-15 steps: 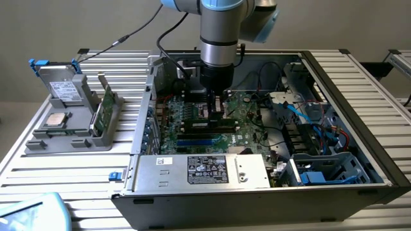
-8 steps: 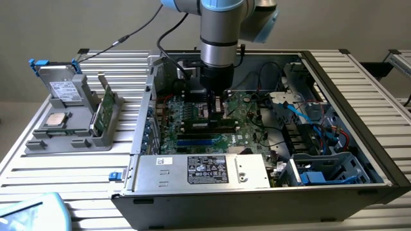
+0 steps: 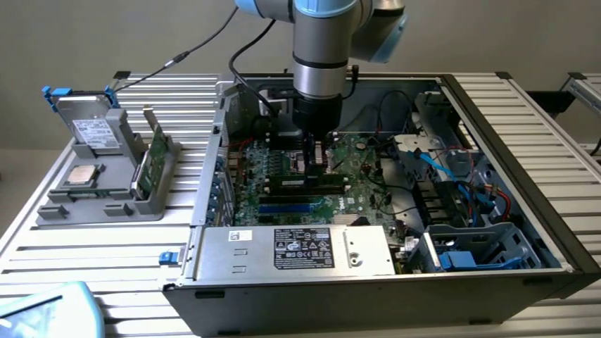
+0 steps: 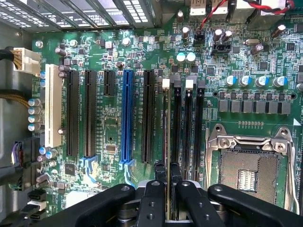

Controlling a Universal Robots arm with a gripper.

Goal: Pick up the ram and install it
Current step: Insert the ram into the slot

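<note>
End effector [image 4: 168, 168] pinched narrow on slim dark ram stick [image 4: 169, 124], edge-on over white-latched black memory slot [image 4: 165, 85], likely for straight seating.

The arm [image 3: 322, 63] hangs vertical — end effector [image 4: 167, 170] pinched nearly closed.

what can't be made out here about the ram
- Whether the ram is fully seated: the wrist view shows it edge-on, and it is too small to judge in the exterior view.
- The ram's near end: wrist view, hidden by the fingers.
- Power supply label text: exterior view, too small.
</note>
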